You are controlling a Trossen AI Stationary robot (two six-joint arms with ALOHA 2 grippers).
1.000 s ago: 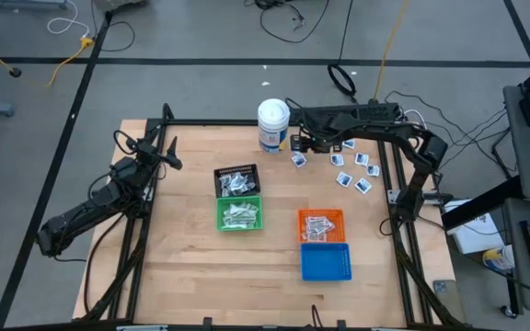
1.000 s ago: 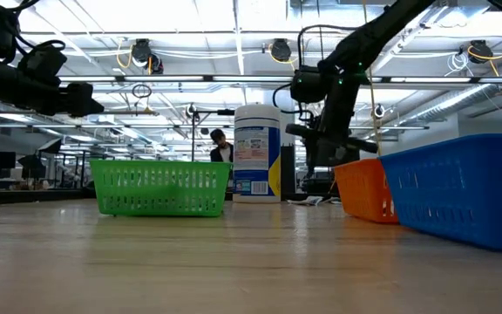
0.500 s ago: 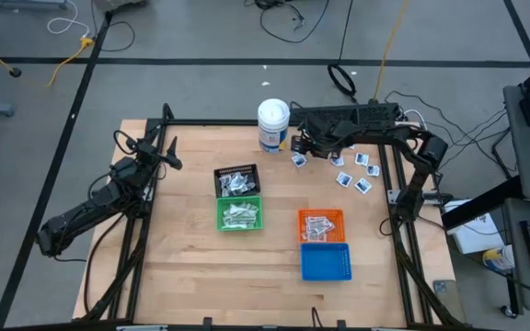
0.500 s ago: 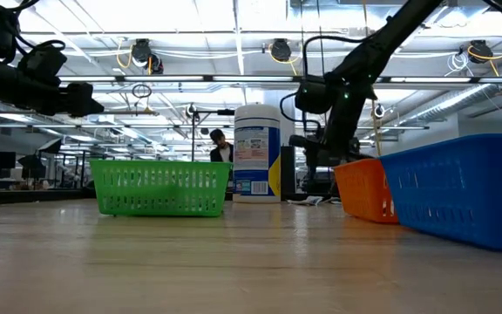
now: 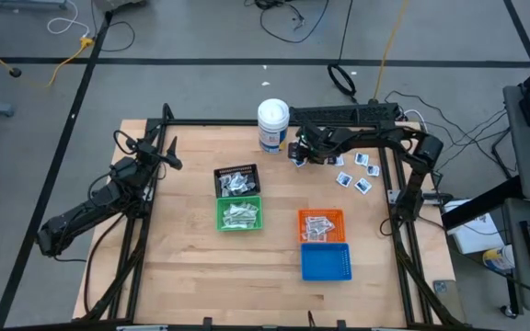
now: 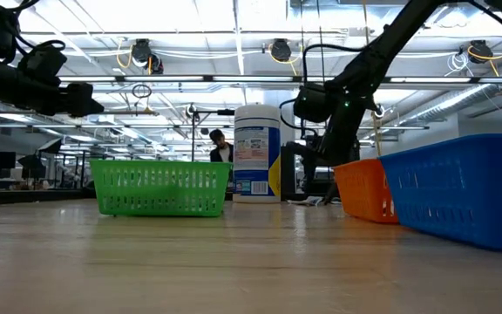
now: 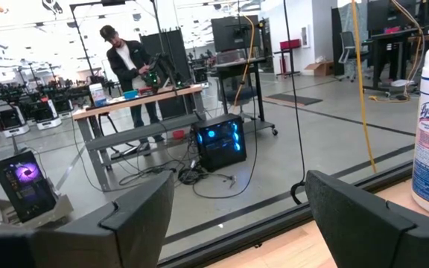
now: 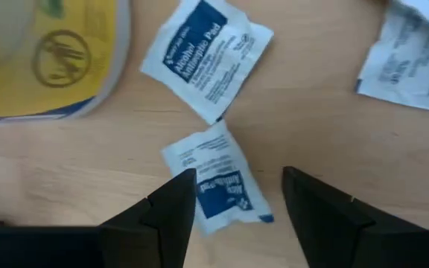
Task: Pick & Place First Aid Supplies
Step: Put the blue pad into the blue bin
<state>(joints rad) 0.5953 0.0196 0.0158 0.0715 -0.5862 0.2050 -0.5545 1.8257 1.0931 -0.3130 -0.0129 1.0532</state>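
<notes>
1. The right gripper is down at the table near the upper centre of the high view, its two dark fingers spread apart with nothing clamped; between them lies a small white square packet with blue print, flat on the wood
2. A second white packet with blue print lies just beside the first, and a third lies farther off at the frame's upper right; the curved yellow and blue base of the canister fills the upper left of the right wrist view
3. In the high view the white cylindrical canister with a blue-yellow label stands just left of the gripper, and more loose white packets are scattered to its right
4. Below centre sit a small black basket and a green basket, both holding pale strips; lower right, an orange basket with packets touches a blue basket
5. The left gripper hangs at the left of the wooden table, jaws wide apart and empty
6. A person stands at a bench in the room beyond
</notes>
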